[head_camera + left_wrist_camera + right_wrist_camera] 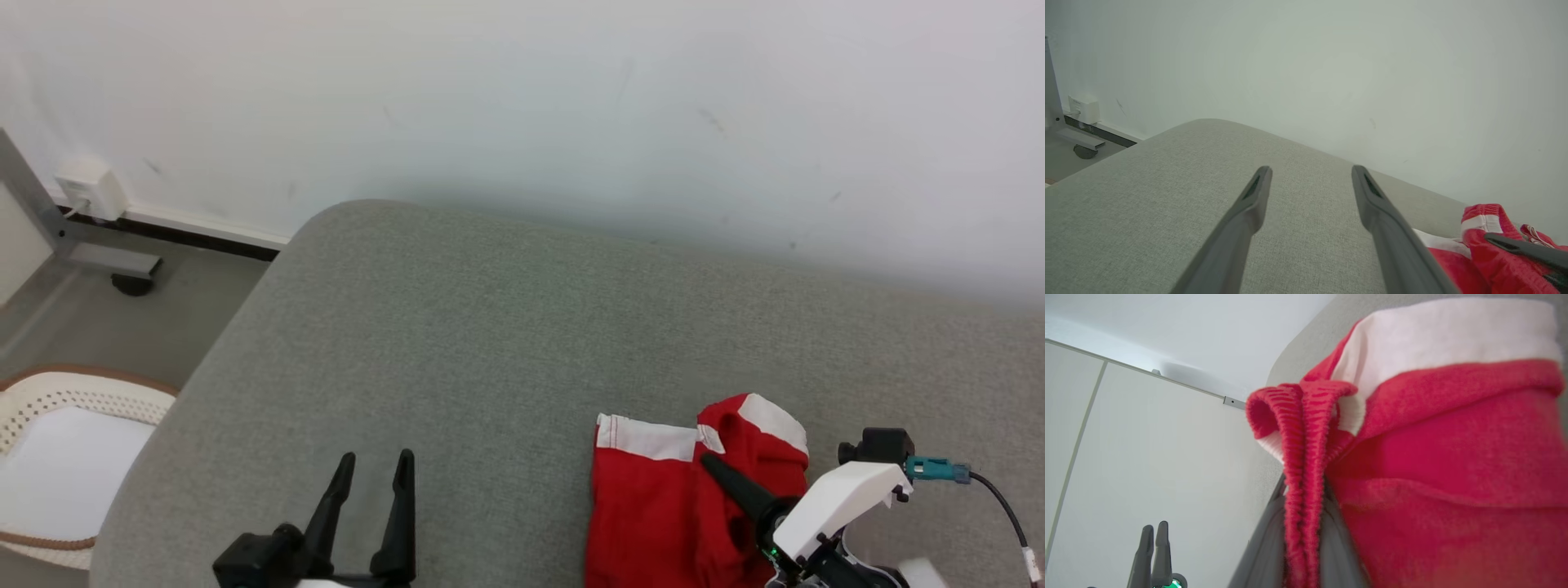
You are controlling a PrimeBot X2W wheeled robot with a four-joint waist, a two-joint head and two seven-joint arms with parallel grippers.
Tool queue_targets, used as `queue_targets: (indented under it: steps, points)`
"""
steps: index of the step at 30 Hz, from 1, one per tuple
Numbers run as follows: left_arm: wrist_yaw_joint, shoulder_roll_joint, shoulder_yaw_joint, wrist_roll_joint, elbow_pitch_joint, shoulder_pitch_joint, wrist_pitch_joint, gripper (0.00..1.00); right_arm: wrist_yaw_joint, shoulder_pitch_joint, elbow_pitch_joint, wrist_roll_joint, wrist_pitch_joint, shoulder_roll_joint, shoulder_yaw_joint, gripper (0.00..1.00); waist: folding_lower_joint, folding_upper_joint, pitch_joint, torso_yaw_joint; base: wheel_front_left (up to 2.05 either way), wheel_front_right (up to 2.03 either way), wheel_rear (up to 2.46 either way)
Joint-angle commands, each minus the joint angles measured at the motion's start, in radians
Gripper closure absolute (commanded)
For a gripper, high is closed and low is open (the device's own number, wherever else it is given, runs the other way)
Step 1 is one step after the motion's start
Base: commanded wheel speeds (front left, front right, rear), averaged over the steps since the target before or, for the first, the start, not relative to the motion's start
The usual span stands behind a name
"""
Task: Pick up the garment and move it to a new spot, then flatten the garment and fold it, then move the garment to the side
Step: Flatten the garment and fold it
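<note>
Grey fabric couch seat [457,343] takes up most of what I can see, w/ a plain white wall [571,98] behind it & a strip of grey floor [171,327] off to the robot's left.

Quick count: 1 garment, 2 grippers w/ 2 long dark fingers each, 1 basket, 1 wall box, 1 metal stand, 1 cable.

- The garment [653,514] is red w/ white trim. 3 white patches show in head view: a band along its far edge & 2 bits on the raised fold. It lies on the seat at the robot's near right, mostly flat, bunched up into a hump on its right side.
- The right gripper [709,461] sits at that hump. Right wrist view shows its fingers nearly together, pinching a red ribbed edge [1306,465] of the garment between them.
- The left gripper [376,456] is at the near left, over bare seat & well apart from the garment. Its jaws are spread wide, nothing between them; fingers point fwd toward the wall.
- The basket [49,390] is on the floor left of the couch: white, perforated wall, brown rim, pale inside.
- The wall box [90,189] is small & white, low on the wall at far left. The grey metal stand [106,260] is just beside it, w/ 1 black round foot.
- The cable [1000,502] is black & runs off a teal plug [935,469] on the right wrist.
</note>
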Motion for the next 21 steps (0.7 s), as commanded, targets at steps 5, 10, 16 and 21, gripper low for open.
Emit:
queue_targets:
  steps: [5,10,16,21]
  points:
    - [0.001,0.004,-0.003,-0.012,-0.001,-0.011,0.001,0.00,0.000,-0.076,0.108,0.080,-0.058,-0.001,0.076,1.00,0.0000,0.0000,0.012,0.038,0.00,0.00,0.00]
    - [0.003,0.004,-0.003,-0.011,0.003,-0.013,0.001,0.00,0.000,-0.139,0.210,0.128,-0.101,-0.001,0.164,0.94,0.0000,0.0000,0.014,0.053,0.00,0.00,0.00]
    - [0.006,0.004,0.001,-0.012,0.008,-0.010,0.001,0.00,0.000,-0.184,0.257,0.211,-0.156,-0.001,0.261,0.00,0.0000,0.0000,0.010,0.052,0.00,0.00,0.00]
    - [0.009,0.004,0.008,-0.012,0.002,-0.003,0.001,0.00,0.000,-0.201,0.220,0.271,-0.198,-0.001,0.318,0.00,0.0000,0.0000,0.007,0.029,0.00,0.00,0.00]
